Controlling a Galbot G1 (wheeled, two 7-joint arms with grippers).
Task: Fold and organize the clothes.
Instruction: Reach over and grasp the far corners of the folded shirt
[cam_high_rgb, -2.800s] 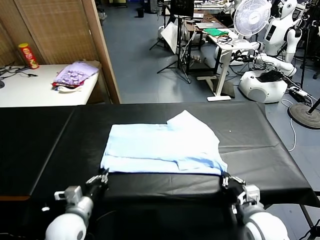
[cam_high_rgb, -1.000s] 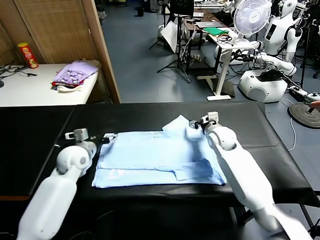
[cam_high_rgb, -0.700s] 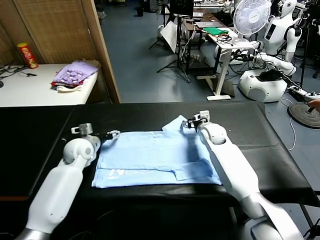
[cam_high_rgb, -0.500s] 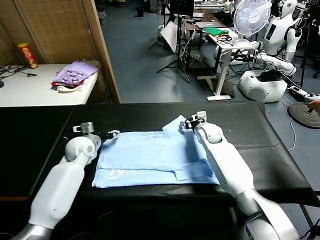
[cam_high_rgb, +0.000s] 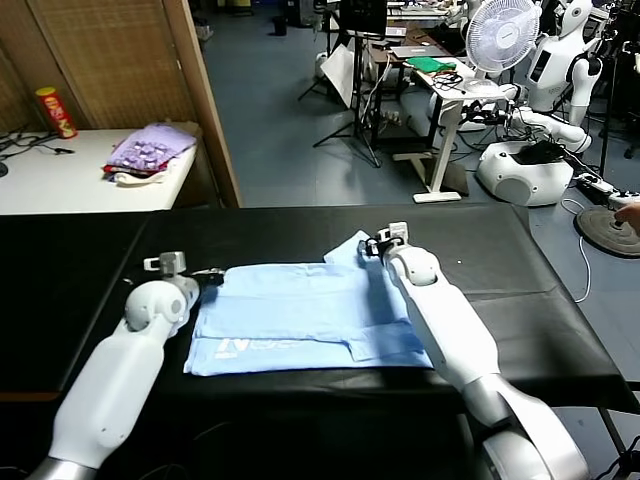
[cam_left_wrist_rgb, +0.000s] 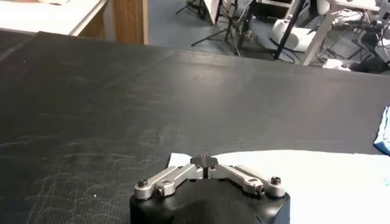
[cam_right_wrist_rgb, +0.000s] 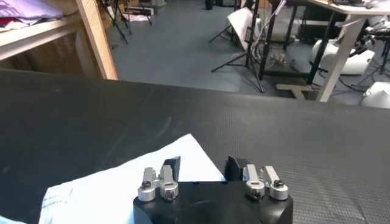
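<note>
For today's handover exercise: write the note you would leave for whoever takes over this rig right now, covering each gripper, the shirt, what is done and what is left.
Left gripper: shut on the far left corner of the T-shirt.
Right gripper: jaws part open over the shirt's far right corner, not yet pinched.
Shirt: lies mostly flat on the black table, lettering near the front edge, one sleeve sticking out at the far right.
Done: both arms placed at the far corners.
Left: finish the right grip, then fold and tidy. The purple heap on the side table is not part of the job.
</note>
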